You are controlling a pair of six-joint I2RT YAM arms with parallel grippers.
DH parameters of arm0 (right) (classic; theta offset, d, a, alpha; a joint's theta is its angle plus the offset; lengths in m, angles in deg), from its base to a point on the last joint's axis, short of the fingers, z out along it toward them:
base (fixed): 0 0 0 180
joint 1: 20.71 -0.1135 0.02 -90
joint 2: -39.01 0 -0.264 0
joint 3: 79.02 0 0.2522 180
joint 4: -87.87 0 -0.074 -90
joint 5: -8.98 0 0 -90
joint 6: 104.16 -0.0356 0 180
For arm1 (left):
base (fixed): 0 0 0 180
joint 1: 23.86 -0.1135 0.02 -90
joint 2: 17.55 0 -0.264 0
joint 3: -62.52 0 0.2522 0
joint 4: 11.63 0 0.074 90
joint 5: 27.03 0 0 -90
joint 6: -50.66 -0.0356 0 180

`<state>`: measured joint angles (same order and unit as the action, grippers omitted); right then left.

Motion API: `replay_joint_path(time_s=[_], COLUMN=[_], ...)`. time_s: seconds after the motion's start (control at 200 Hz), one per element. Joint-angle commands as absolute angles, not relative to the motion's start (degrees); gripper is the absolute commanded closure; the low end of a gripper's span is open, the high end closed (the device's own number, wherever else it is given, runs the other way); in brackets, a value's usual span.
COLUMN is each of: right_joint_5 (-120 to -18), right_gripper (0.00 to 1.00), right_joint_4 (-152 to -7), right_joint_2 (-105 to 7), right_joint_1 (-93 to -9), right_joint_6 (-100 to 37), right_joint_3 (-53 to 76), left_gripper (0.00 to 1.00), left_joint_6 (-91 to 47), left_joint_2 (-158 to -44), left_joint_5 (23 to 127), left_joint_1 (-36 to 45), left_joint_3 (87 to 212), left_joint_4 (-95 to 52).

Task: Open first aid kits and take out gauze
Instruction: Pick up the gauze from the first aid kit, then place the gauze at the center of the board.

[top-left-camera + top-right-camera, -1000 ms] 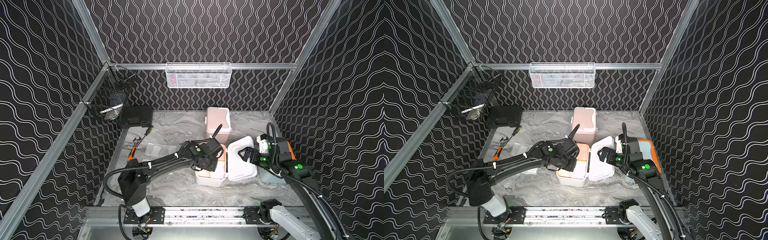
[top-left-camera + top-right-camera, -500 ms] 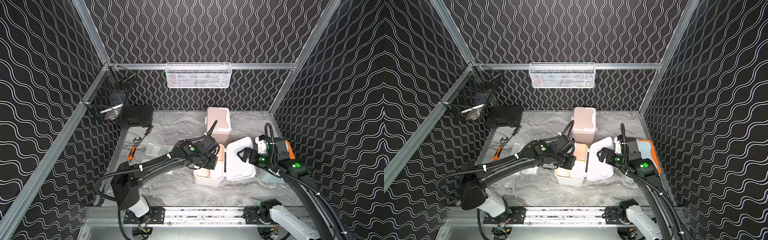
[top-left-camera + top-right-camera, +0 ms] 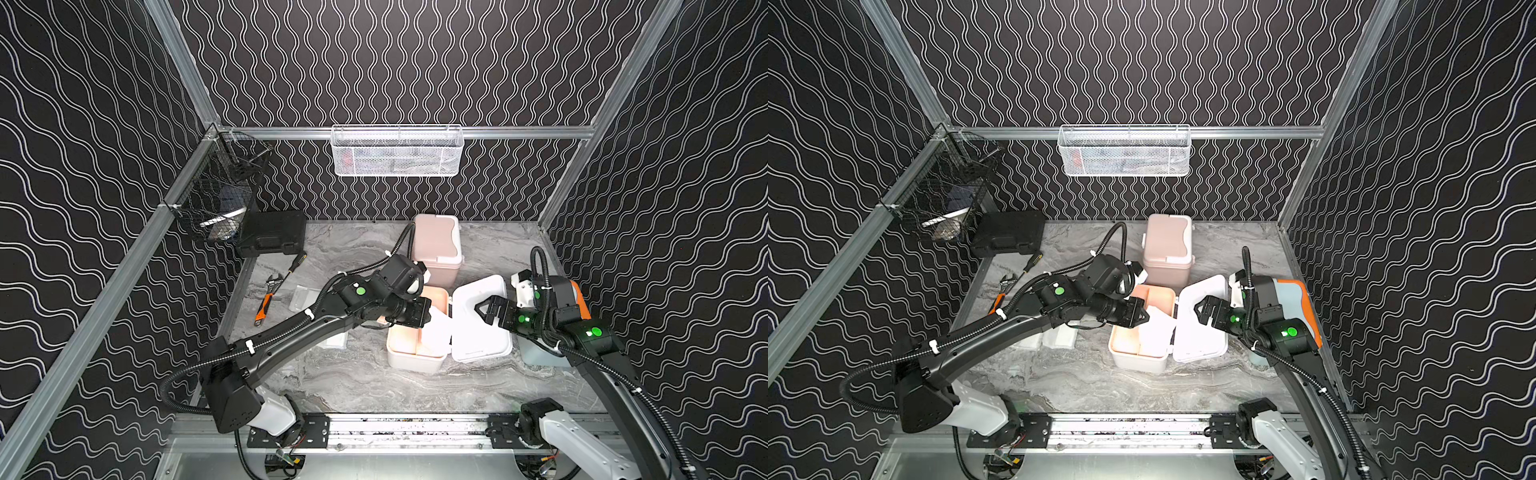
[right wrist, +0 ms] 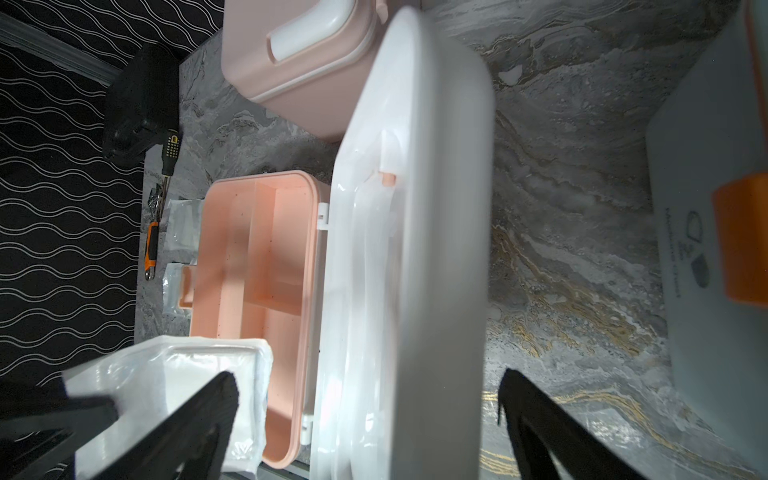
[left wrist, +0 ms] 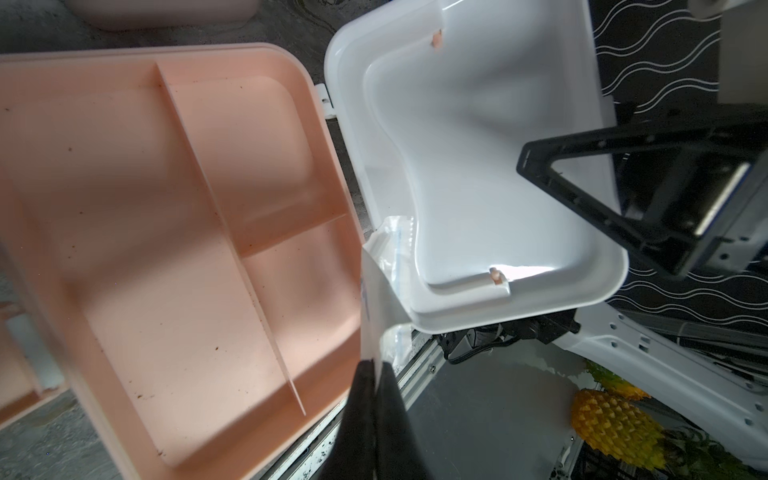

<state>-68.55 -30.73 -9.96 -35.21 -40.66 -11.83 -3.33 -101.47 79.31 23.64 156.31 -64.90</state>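
Extraction is in hand: left fingers (image 5: 357, 415) clamp a gauze packet (image 3: 1160, 328) over the open white kit (image 3: 1138, 362), right fingers (image 4: 199, 419) stand apart by its lid (image 3: 1200, 336), and next likely comes a carry left onto the counter (image 3: 1100, 386).

**Three kits set out on crowded table**

The open kit (image 3: 415, 358) is seen at the middle of the table (image 3: 374, 388), its lid (image 3: 482, 336) swung out to the right. A gauze packet (image 3: 437, 329) is held in the left pincer (image 3: 428, 312) above the kit's tray, and the right pincer (image 3: 482, 313) is placed over the lid. A shut kit (image 3: 436, 245) is stood just behind, and a third kit (image 3: 1291, 298) at the far right, partly beneath the right arm. Loose packets (image 3: 305, 293), a wrench (image 3: 266, 301) and a screwdriver (image 3: 297, 262) are spread to the left, with a hard case (image 3: 270, 232) in the back-left corner.
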Motion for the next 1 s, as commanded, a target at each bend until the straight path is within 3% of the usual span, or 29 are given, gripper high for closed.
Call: replay_joint_path(time_s=[0.0,0.21,0.565,0.991], right_joint_5=[-69.16,-69.50,-71.17,-72.97], right_gripper=[0.00,0.00,0.00,0.00], right_joint_4=[-30.64,-30.58,-30.86,-30.22], right_joint_2=[-9.66,-9.69,-9.59,-9.86], right_joint_1=[-35.28,-35.37,-35.45,-35.45], right_joint_6=[-40.96,-40.70,-40.39,-40.26], right_joint_3=[-12.17,-11.64,-11.47,-11.33], left_gripper=[1.00,1.00,1.00,1.00], left_joint_6=[-3.84,-6.70,-12.31,-14.42], left_joint_2=[-99.50,-94.70,-88.02,-92.37], left_joint_5=[79.83,75.28,72.16,75.74], left_joint_1=[23.08,19.35,5.21,-3.27], left_joint_3=[157.09,157.95,151.63,132.86], left_joint_4=[-65.35,-72.35,-79.70,-67.35])
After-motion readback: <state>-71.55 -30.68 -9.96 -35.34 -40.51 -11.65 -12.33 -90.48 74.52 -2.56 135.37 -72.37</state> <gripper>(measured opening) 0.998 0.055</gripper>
